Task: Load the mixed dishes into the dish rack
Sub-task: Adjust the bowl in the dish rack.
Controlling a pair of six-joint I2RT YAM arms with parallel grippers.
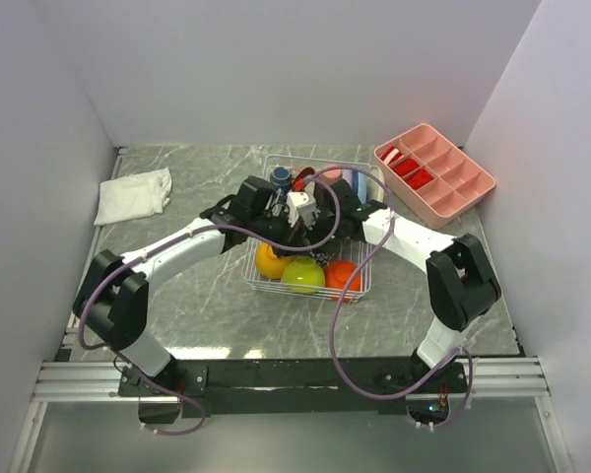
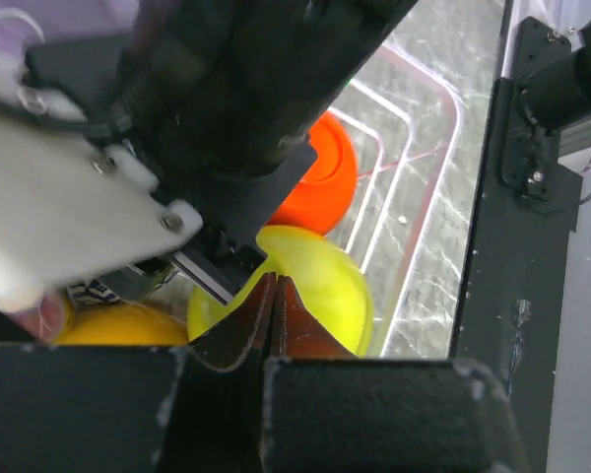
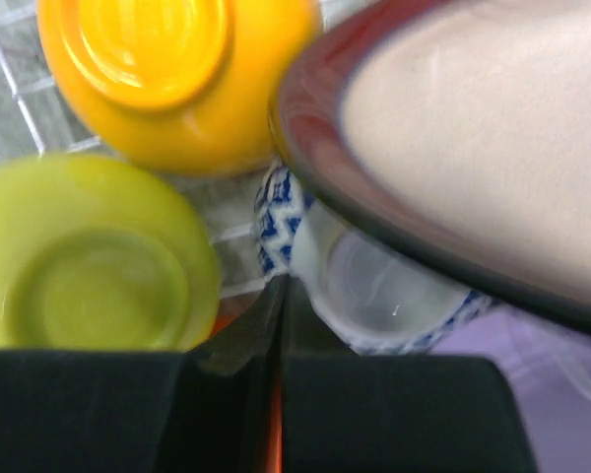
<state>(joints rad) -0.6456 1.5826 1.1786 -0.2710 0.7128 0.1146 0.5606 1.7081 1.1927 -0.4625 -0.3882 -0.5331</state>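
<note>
Dish rack (image 1: 248, 281) seen mid-bench (image 1: 197, 296), both arms bent over it. Left pincer (image 2: 276, 305) shut tight, nothing gripped, over lime bowl (image 2: 325, 286). Right pincer (image 3: 279, 315) likewise shut, empty, dark-red-rimmed plate (image 3: 453, 148) close by. Orange-yellow bowl (image 1: 270, 262), lime bowl and red-orange bowl (image 1: 343, 276) lined along rack's near side. Pink tray (image 1: 435, 169) far right, white cloth (image 1: 133, 194) far left.

I'm working in a lab test cell, not a kitchen. Plain white panels (image 1: 276, 69) box in a marbled table (image 1: 207, 315). The left arm (image 1: 177, 251) and right arm (image 1: 424, 241) stand by an aluminium rail (image 1: 74, 382) at its near edge. Purple cables (image 1: 333, 335) hang loose.
</note>
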